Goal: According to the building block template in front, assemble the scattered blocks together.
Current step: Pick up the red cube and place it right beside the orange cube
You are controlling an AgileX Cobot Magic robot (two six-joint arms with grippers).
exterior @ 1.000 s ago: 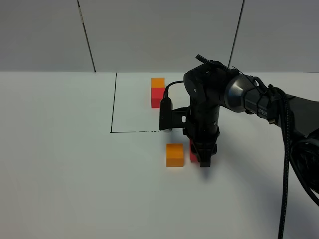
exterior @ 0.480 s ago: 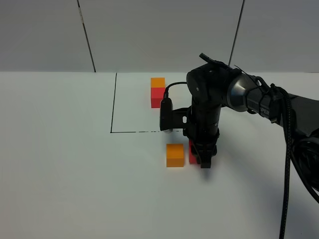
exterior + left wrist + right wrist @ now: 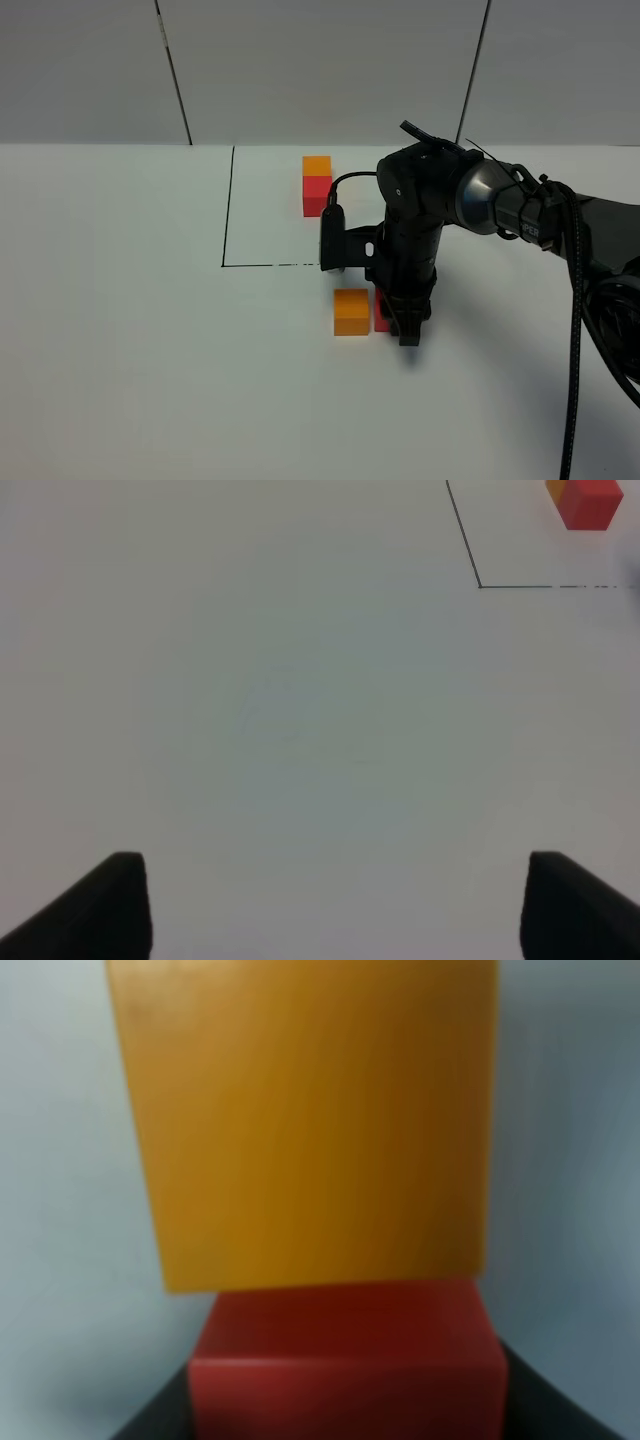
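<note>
The building block template (image 3: 316, 185), an orange cube joined to a red one, sits inside the black outline (image 3: 228, 205) at the back; the left wrist view catches it (image 3: 590, 500) too. In front of the outline lies the loose orange cube (image 3: 351, 311). The loose red cube (image 3: 381, 312) is right beside it on its right, held between the fingers of my right gripper (image 3: 405, 325), which points straight down. Close up, the red cube (image 3: 345, 1360) nearly meets the orange cube (image 3: 310, 1120) face to face. My left gripper (image 3: 335, 900) hovers open over bare table, out of the high view.
The white table (image 3: 120, 350) stretches out on all sides. A cable (image 3: 345, 180) loops from the right arm near the template. A corner of the outline (image 3: 480, 585) shows ahead of the left gripper.
My right gripper has slid a little to the left with the red cube, narrowing the gap to the orange cube. The orange cube and the template have not moved.
</note>
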